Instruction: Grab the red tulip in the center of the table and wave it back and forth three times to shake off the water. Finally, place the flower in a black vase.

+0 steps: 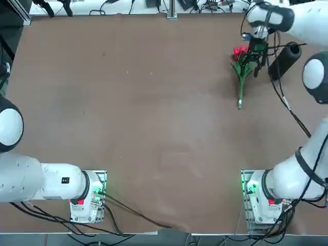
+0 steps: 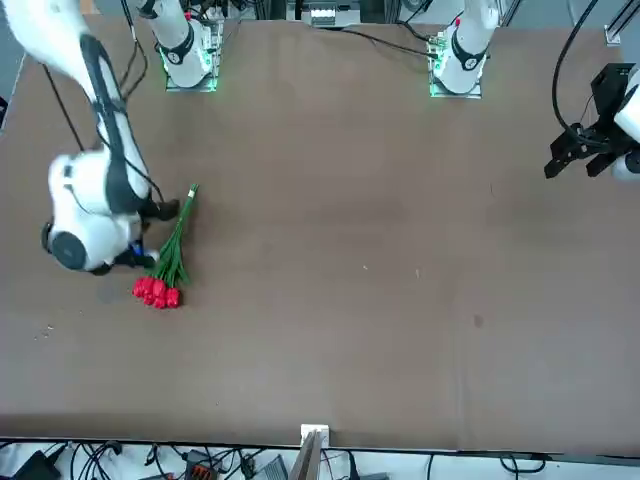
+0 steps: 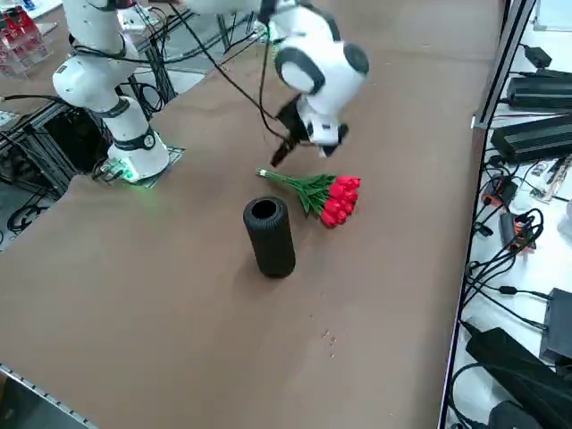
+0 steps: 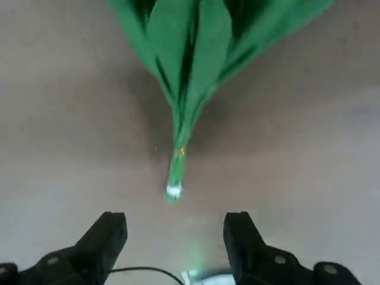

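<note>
The red tulip (image 1: 241, 69) lies flat on the brown table (image 1: 154, 128) at the far right, red heads (image 3: 340, 198) toward the far edge and stems pointing back at the robot. My right gripper (image 1: 254, 62) hovers just above its leaves and stems, open, holding nothing. In the wrist view both fingers (image 4: 105, 238) stand wide apart, with the green leaves (image 4: 184, 53) and the pale stem tip (image 4: 173, 190) on the table beyond them. The black vase (image 3: 269, 236) stands upright close beside the bunch, on its right-hand side (image 1: 285, 60). In the front view the arm hides the vase; the tulip (image 2: 166, 262) shows.
Cables and electronics line the far edge (image 1: 195, 5) and the floor beside the table's right edge (image 3: 527, 223). The right arm's cable (image 1: 284, 100) hangs over the table near the vase. Bare brown tabletop stretches left of the tulip.
</note>
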Robot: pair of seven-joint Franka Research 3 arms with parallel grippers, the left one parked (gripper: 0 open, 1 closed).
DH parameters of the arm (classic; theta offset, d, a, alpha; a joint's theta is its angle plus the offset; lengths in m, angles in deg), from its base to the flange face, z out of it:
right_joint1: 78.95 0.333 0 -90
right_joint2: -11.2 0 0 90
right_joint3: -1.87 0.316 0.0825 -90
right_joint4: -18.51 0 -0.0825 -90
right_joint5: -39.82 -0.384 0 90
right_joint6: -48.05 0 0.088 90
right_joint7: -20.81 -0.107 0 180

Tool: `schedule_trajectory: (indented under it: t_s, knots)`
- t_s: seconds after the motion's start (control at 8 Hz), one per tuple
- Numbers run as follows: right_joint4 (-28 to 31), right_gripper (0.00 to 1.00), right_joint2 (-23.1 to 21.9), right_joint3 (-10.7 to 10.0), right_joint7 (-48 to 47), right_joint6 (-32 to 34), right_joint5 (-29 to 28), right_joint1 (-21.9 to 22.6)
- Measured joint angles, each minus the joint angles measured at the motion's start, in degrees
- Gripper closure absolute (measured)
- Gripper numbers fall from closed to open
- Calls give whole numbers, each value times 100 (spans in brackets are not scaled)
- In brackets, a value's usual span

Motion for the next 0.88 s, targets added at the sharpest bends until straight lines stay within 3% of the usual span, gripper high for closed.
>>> schedule_trajectory:
  t_s: [0.25,0.5,0.88]
  knots:
    - [47,0,334,-9,-475,-638,-212,-6]
    - [351,0,357,-23,-639,-1320,-243,-91]
    - [491,0,346,-30,-642,-1503,-261,-208]
